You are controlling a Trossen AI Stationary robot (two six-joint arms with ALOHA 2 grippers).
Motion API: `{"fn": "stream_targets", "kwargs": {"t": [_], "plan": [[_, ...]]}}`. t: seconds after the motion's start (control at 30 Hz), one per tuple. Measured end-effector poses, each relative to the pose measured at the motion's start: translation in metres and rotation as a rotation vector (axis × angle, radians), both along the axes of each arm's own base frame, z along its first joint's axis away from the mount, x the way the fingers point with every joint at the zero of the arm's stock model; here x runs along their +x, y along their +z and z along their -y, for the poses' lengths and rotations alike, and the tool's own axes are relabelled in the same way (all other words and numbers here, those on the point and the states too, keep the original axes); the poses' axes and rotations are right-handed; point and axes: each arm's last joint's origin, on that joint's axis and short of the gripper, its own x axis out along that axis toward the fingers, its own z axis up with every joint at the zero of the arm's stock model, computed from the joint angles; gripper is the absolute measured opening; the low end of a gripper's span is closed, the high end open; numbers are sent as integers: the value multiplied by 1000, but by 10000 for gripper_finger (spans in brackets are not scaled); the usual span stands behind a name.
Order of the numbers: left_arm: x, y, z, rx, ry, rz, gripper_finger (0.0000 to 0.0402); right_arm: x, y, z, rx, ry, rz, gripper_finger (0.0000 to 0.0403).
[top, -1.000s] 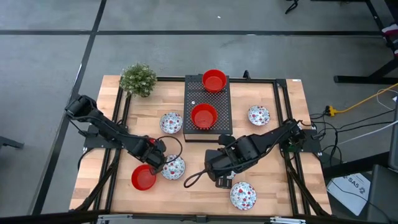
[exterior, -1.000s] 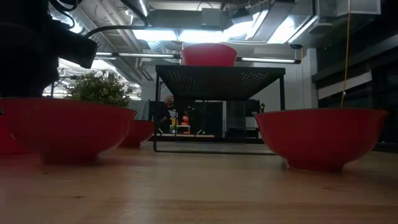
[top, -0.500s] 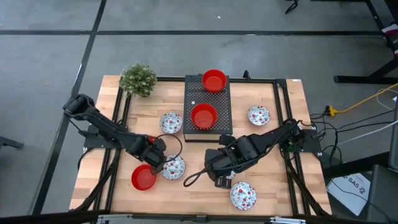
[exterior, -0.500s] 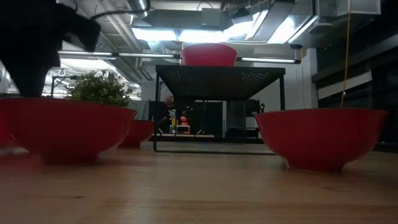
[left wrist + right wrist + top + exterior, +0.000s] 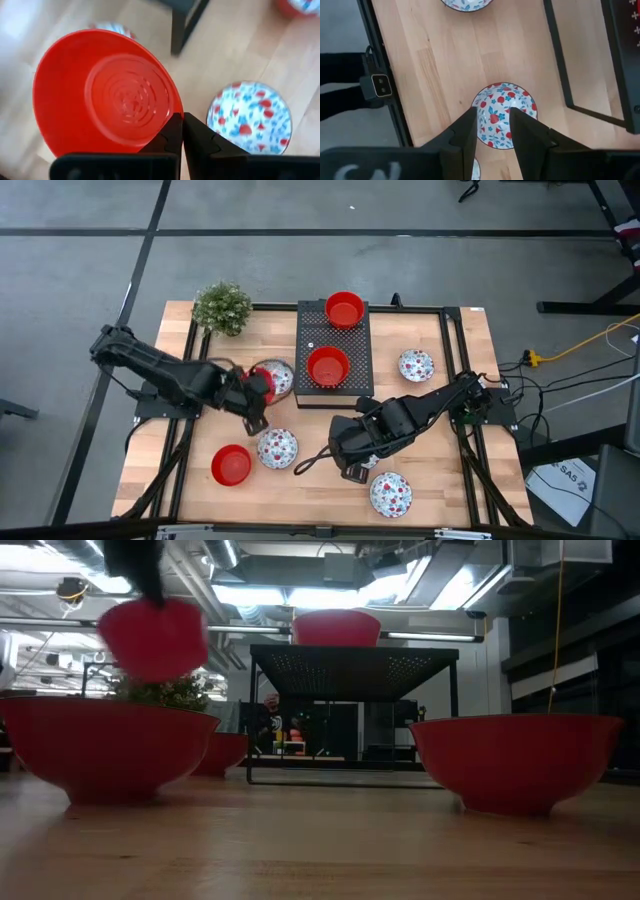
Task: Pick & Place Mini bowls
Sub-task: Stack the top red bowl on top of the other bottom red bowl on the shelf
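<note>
Light: bright ceiling strips point(image 5: 250, 595) glaring at table level.
Blur: raised red bowl point(image 5: 152, 638) smeared.
Overhead: even, soft shadows.
</note>
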Motion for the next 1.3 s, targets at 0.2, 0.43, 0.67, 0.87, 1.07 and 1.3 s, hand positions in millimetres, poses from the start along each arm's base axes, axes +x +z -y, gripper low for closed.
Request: {"fn": "stream_targets", "kwargs": {"t": [0.2, 0.43, 0.67, 0.87, 1.07, 1.3], "plan": [[6, 35, -25, 71, -114, 65, 2, 0, 0, 0, 32, -82, 2, 116], [12, 60, -53, 163, -265, 79, 2, 0, 0, 0, 68, -171, 6, 116], [12, 80, -79, 298, -383, 87, 2, 4, 2, -2, 104, -198, 45, 116], [22, 80, -89, 384, -559, 37, 2, 9, 4, -3, 130, -196, 92, 116], [41, 80, -90, 443, -676, -9, 2, 12, 6, -2, 65, -230, 176, 116], [63, 95, -88, 414, -744, 63, 2, 14, 7, -1, 25, -251, 215, 116]]}}
